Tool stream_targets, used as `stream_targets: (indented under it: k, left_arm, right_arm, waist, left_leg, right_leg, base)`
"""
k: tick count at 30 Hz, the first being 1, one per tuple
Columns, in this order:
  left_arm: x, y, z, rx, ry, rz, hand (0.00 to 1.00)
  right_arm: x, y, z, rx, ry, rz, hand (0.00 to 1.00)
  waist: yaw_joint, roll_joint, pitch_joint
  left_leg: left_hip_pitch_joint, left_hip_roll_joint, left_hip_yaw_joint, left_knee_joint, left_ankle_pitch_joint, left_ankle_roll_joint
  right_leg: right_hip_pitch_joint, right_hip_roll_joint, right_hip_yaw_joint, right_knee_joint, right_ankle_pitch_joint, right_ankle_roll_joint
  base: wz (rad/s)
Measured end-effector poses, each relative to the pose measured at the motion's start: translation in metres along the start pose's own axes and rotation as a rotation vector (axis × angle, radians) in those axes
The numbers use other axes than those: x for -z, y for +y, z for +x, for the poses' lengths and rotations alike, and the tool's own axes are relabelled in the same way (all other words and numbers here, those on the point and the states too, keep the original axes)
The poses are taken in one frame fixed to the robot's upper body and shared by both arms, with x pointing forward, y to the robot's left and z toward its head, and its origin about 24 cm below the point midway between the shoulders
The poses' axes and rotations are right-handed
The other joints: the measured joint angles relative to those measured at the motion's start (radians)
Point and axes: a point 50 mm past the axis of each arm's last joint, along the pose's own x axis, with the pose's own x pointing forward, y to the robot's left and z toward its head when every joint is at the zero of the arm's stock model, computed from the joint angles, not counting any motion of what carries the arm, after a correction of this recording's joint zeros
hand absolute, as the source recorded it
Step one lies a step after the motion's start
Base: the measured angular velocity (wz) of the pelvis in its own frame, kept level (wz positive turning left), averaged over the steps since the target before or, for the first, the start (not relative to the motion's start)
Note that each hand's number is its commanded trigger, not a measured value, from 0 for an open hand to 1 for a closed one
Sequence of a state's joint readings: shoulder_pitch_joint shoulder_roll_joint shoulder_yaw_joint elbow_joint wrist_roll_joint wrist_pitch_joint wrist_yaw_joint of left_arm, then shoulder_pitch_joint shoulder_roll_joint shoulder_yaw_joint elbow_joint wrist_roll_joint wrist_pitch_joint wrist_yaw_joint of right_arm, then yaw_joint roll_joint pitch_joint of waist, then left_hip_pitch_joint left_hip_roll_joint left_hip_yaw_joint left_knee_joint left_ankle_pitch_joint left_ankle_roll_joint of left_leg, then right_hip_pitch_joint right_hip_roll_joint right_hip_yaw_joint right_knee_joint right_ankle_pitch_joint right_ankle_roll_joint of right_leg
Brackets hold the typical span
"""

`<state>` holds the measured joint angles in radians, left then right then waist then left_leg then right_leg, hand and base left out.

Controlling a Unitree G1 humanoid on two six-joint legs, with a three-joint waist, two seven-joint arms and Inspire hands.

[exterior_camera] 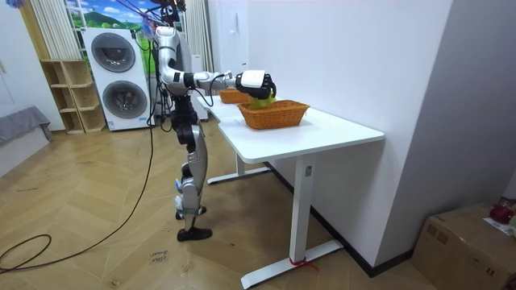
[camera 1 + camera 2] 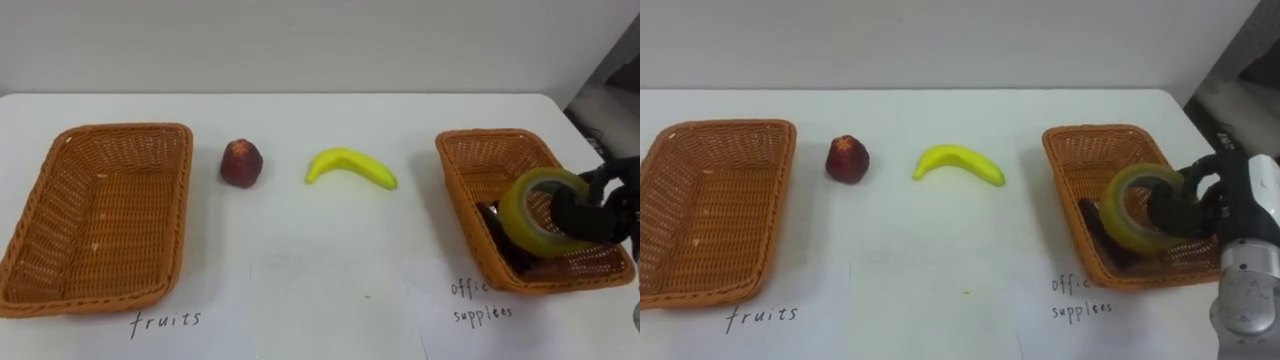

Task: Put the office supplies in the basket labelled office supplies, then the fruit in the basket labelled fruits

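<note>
My right hand [image 2: 600,208] [image 2: 1200,208] is shut on a yellowish roll of tape [image 2: 540,211] [image 2: 1133,208], holding it just above the right wicker basket [image 2: 475,160] [image 2: 1072,150], which is labelled for office supplies. A dark object [image 2: 497,222] lies inside that basket under the tape. A yellow banana [image 2: 350,167] [image 2: 958,163] and a dark red fruit [image 2: 241,163] [image 2: 847,159] lie on the white table [image 2: 310,270] between the baskets. The left wicker basket [image 2: 100,215] [image 2: 710,210], labelled for fruits, holds nothing. In the room view I stand at the table's long side with the right hand [image 1: 256,82] over the near basket [image 1: 274,114].
Handwritten labels sit on the table in front of each basket. The table's far edge meets a white wall. In the room view, washing machines [image 1: 121,76] and a shelf stand behind me, and a cardboard box [image 1: 463,242] sits on the floor at the room view's right.
</note>
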<state>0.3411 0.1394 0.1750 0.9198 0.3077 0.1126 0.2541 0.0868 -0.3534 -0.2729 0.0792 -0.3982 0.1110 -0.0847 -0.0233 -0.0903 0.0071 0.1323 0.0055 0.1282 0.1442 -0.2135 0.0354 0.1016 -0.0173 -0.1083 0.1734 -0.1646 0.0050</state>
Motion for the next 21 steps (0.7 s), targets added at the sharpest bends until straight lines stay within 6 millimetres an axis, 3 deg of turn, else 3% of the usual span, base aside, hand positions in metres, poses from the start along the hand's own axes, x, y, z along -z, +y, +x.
stream_targets:
  k: [14,21]
  left_arm:
    - [0.0015,-0.0002,-0.0001,0.001,0.016,0.004,0.00]
    - [0.0009,-0.0003,0.0000,0.001,0.018,0.006,0.00]
  right_arm:
    - [-0.0031,-0.0028,0.0011,0.043,-0.009,0.010,0.00]
    - [-0.0059,-0.0036,0.0009,0.043,-0.005,0.065,0.00]
  waist:
    - [0.001,-0.001,-0.0045]
    - [0.002,0.008,-0.0135]
  left_leg:
    - [0.000,0.000,0.000,0.000,0.000,0.000]
    - [-0.001,0.003,0.005,0.000,0.000,0.000]
  right_leg:
    - [-0.002,0.000,0.000,0.001,0.000,0.000]
    - [-0.015,0.001,0.002,0.012,0.000,0.000]
  base:
    - [0.00]
    - [-0.01]
